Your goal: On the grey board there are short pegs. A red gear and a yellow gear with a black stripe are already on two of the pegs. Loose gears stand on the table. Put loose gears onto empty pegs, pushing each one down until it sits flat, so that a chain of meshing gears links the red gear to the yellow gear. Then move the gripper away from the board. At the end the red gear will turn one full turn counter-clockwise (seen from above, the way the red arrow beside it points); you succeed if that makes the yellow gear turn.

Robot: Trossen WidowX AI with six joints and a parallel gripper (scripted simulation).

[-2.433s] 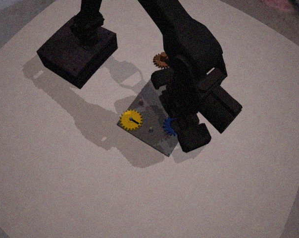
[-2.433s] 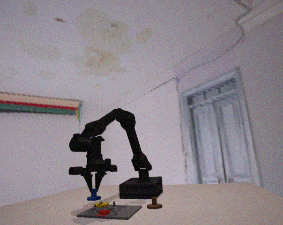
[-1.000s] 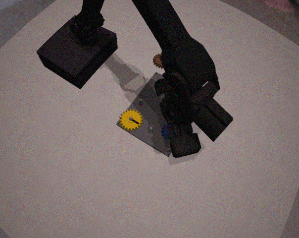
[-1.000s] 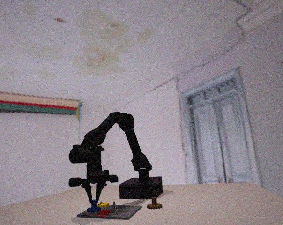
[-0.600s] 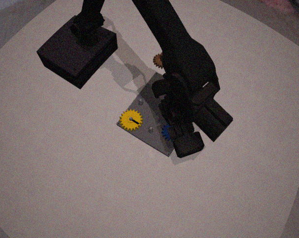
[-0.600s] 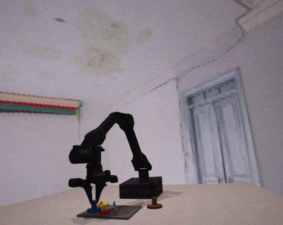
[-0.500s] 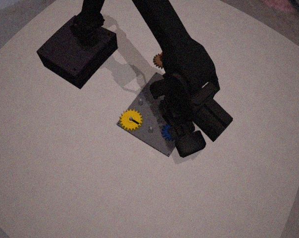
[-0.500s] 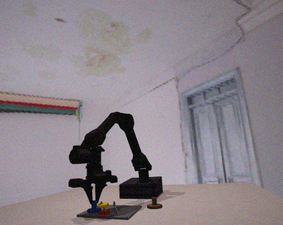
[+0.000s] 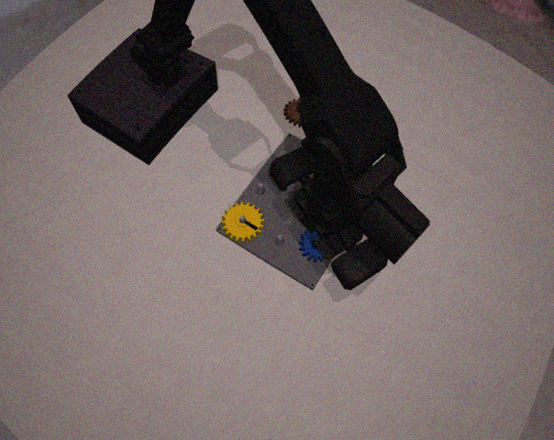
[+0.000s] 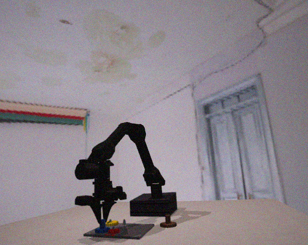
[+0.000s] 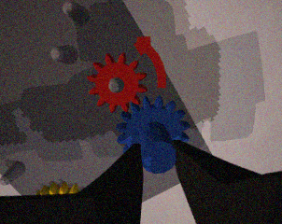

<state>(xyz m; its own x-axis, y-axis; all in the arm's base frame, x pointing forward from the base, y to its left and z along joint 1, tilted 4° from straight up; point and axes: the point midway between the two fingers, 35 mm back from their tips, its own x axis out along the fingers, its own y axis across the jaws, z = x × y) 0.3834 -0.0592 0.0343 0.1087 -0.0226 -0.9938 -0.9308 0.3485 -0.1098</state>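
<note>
My gripper is shut on the upright stem of the blue gear. The blue gear is at or just above the grey board; whether it sits flat on a peg is hidden. Its teeth are right beside those of the red gear. The yellow gear sits at a board corner. Bare pegs include one peg between yellow and blue, and another peg. The brown gear stands off the board.
The red arrow lies beside the red gear. Two more bare pegs show in the wrist view, one peg near the red gear and one farther peg. The black arm base stands on the table beyond the board.
</note>
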